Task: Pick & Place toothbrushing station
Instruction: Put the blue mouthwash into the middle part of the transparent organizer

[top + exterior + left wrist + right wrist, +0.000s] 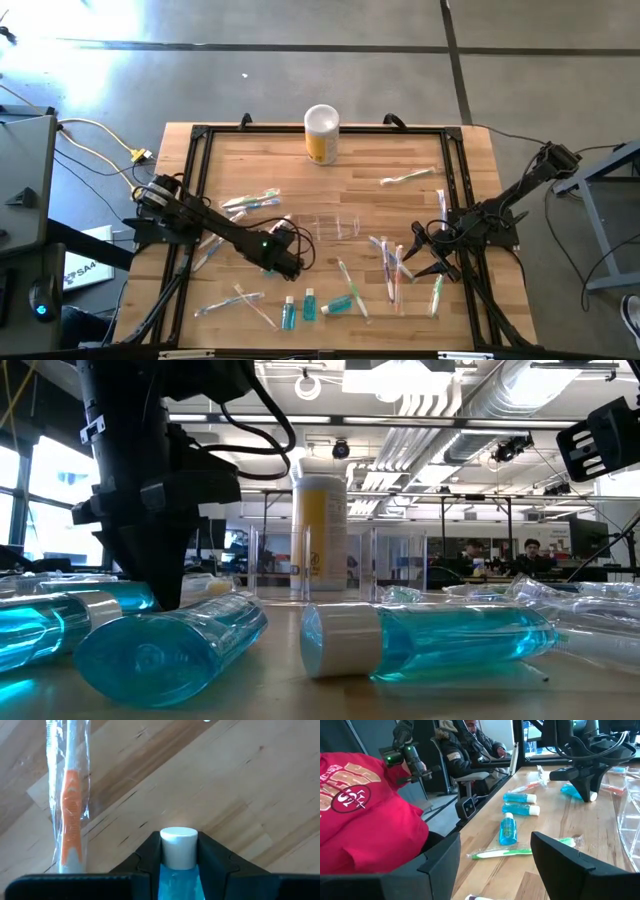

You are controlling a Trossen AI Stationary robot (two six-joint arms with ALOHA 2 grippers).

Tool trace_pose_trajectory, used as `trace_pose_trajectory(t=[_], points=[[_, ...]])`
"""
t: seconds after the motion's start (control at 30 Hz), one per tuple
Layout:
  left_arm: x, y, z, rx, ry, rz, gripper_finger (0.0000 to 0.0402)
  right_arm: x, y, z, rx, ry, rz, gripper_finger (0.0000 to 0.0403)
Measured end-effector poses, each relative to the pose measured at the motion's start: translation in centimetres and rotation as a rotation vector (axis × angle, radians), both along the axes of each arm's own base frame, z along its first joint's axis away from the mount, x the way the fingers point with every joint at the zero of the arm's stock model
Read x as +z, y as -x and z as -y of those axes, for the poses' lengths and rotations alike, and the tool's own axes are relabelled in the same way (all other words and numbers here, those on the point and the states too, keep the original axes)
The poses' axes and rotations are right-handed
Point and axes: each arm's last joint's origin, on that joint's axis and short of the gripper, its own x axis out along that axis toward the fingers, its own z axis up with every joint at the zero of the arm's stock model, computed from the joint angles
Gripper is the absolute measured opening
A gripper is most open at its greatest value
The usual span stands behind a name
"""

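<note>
My left gripper [290, 264] points down at the table's near middle, shut on a small teal tube with a white cap [178, 845]. This tube also shows in the right wrist view [572, 790]. Three more teal tubes [310, 306] lie near the front edge. In the low view two of them [170, 650] hide my left gripper's fingertips [160, 575]. The clear holder [336, 226] stands mid-table. Wrapped toothbrushes [390, 268] lie scattered flat on the wood. My right gripper [425, 255] waits open at the right, above the toothbrushes. My left gripper pinches the teal tube between its two fingers [150, 857], just behind the white cap [178, 870]. The fingers come from above, pointing steeply down, and lie across the tube. The tube sits low at the wood, its cap end [592, 796] by the fingertips.
A yellow canister with a white top [321, 133] stands at the far edge. A wrapped orange-handled toothbrush [70, 810] lies close beside the held tube. A black rail frame [200, 180] borders the table. A person in a red shirt [355, 815] stands beyond the near edge.
</note>
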Motion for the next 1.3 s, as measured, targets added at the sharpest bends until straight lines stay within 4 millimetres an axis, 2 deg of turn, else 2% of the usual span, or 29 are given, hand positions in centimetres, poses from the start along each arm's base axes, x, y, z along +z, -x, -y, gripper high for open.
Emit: trace_pose_trajectory(t=[0.17,0.33,0.4,0.63,0.73,0.9,1.0,1.1,1.2,1.3], points=[[0.1,-0.4,0.1,-0.042,-0.01,0.026,0.0086,0.0,0.0,0.0,0.0,0.0,-0.001,0.0234],[1.5,-1.4,0.6,-0.1,-0.021,0.039,0.0086,0.0,0.0,0.0,-0.003,-0.019,-0.012,0.0234],[2.7,-1.9,1.0,-0.131,-0.044,0.044,0.0086,0.0,0.0,0.0,-0.003,-0.018,-0.013,0.0234],[9.2,-3.3,3.1,-0.246,-0.187,0.141,0.0086,0.1,0.0,0.0,-0.003,-0.023,-0.003,0.0234],[12.6,-3.1,4.6,-0.289,-0.327,0.219,0.0086,0.5,-0.1,0.0,-0.021,-0.004,0.061,0.0234],[17.8,-2.7,7.7,-0.35,-0.638,0.474,0.0086,1.9,-0.1,0.0,-0.028,0.021,0.248,0.0234],[19.3,-3.0,9.0,-0.344,-0.793,0.59,0.0086,2.8,0.0,0.1,-0.03,0.019,0.357,0.0234],[20.5,-3.3,9.3,-0.199,-0.984,0.67,0.0086,3.5,0.0,0.2,-0.077,0.039,0.453,0.0234],[21.2,-3.9,8.8,-0.067,-1.105,0.679,0.0086,4.0,-0.1,0.3,-0.14,0.094,0.541,0.0234],[21.3,-4.9,7.3,-0.007,-1.118,0.669,0.0086,4.5,-0.3,0.3,-0.204,0.115,0.607,0.0234]])
